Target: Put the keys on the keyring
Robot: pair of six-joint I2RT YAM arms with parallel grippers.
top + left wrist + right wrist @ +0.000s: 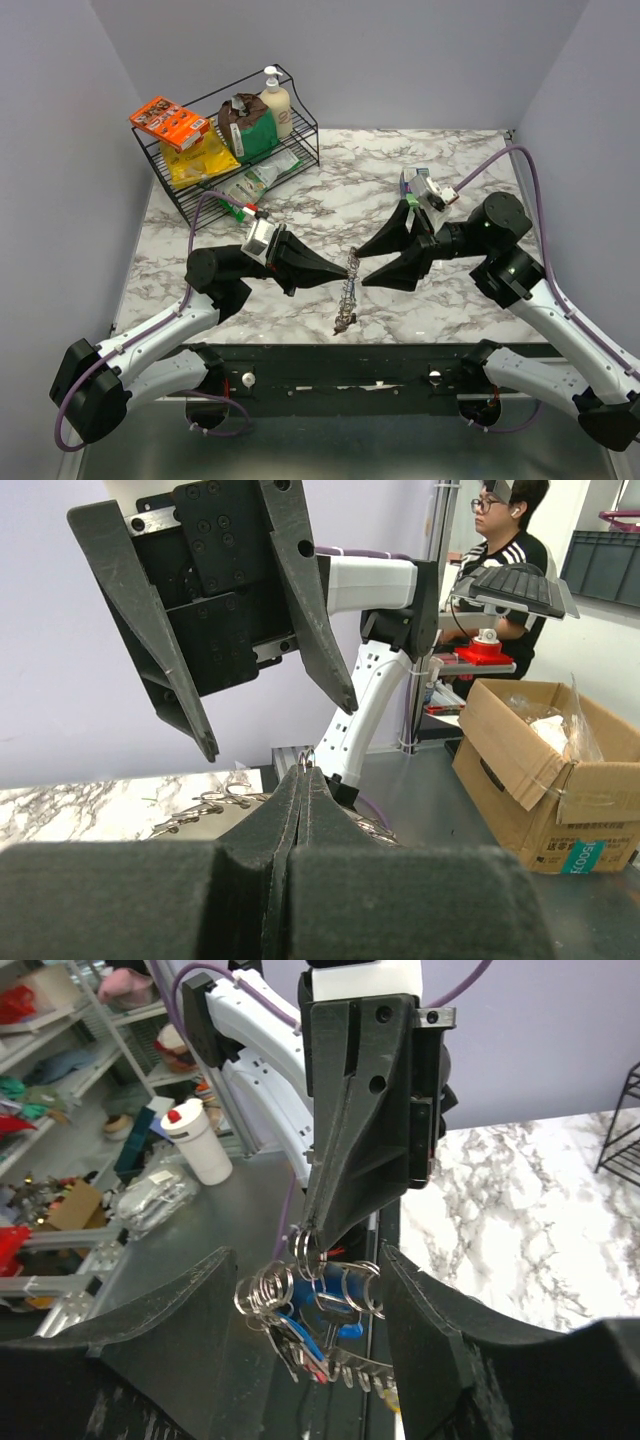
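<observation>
Two black two-finger hands meet nose to nose above the middle of the white-and-grey marbled desk (320, 200). The left hand (338, 268) has its fingers pressed together on a wire loop at the top of the silvery, chain-like metal keyring (349, 288). The bunch dangles from that loop, with the small silver keys with blue and red plastic heads (330, 1330) hanging below, towards 6 o'clock in the overhead view. That hold seems meant to present the ring. The right hand (362, 268), at 3 o'clock of the bunch, has its fingers apart, one on each side, gripping nothing. Whether the lowest key touches the desk I cannot tell. Room looks ample: the black wire rack (185, 195) of groceries sits well apart at 10 o'clock, though the desk's near edge lies near at 6 o'clock.
</observation>
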